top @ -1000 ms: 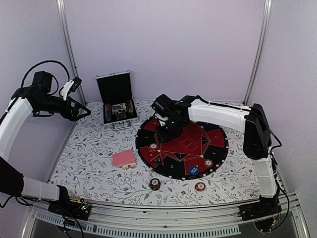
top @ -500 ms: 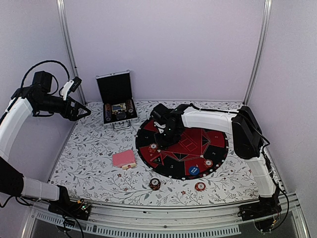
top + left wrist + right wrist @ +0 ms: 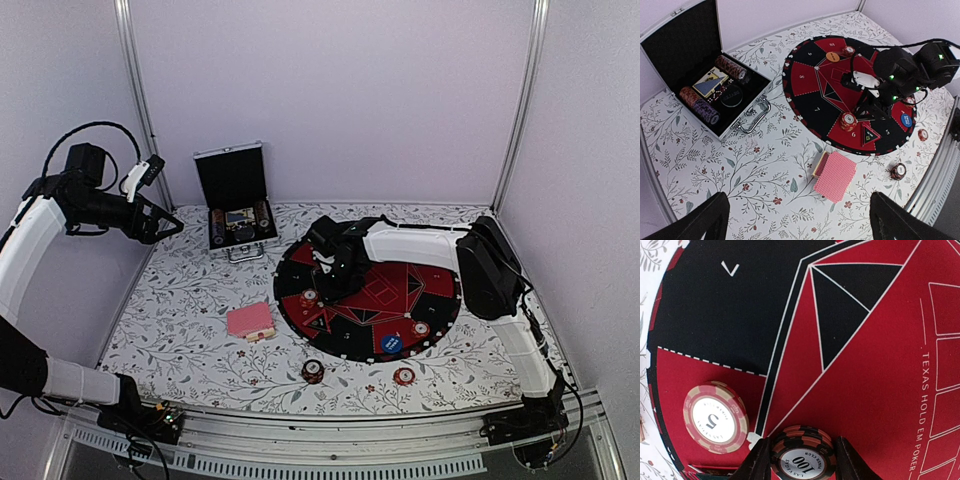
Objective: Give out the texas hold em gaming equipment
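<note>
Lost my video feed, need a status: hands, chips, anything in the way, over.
Left hand open, raised aside. Right hand shut on 100 chip at mat. 5 chip close beside, not touching.

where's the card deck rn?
Top view: the card deck lies on the table left of centre, just beside the round mat's left edge, with the open case behind it.

Chip case [image 3: 238, 215] at round mat's [image 3: 350, 330] 10 o'clock; card deck [image 3: 250, 320] at 9, just off rim. Off-mat: first chip [image 3: 313, 371] at 7, second chip [image 3: 404, 376] at 5. On mat toward 9: 5 chip [image 3: 715, 417]; 100 chip [image 3: 801, 460] near it.
</note>
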Tool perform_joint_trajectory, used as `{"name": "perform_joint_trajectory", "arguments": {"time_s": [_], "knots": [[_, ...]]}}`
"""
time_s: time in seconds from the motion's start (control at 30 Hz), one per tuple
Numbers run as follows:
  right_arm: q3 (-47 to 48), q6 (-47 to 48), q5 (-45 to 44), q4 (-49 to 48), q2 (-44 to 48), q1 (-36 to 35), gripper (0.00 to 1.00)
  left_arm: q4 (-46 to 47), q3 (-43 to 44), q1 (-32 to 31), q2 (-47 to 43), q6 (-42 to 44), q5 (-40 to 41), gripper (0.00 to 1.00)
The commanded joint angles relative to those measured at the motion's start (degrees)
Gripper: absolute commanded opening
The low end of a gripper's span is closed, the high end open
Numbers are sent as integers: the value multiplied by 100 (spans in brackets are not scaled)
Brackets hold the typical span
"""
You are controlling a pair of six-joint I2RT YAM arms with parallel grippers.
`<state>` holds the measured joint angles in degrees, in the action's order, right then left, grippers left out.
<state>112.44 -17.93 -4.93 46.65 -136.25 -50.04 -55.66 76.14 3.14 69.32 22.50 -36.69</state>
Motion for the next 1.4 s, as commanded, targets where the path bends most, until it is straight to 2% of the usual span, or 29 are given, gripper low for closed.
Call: {"name": "perform_joint_trajectory", "arguments": {"time_s": [0.0,0.23,0.57,0.7,0.9,1.13,1.37], "knots": [[30,44,52,-50,-89,47,45,-77,85,31,-103,61,-10,100],[145,44,-58,42,168,56,59,-68,92,27,-100,35,-46,100],[101,-11,-169,224,1035,-8,60,-94,127,31,-120,17,-31,100],[-298,-60,-156,271,1563,-344,60,-112,155,24,-128,17,-40,100],[-947,-205,-92,454,1960,-1199,73,-122,148,26,-138,42,-16,100],[-1332,-428,294,468,1830,-1912,81,-133,147,29,-143,35,-21,100],[-1544,-500,431,257,1636,-2027,82,-155,199,25,-138,17,-47,100]]}}
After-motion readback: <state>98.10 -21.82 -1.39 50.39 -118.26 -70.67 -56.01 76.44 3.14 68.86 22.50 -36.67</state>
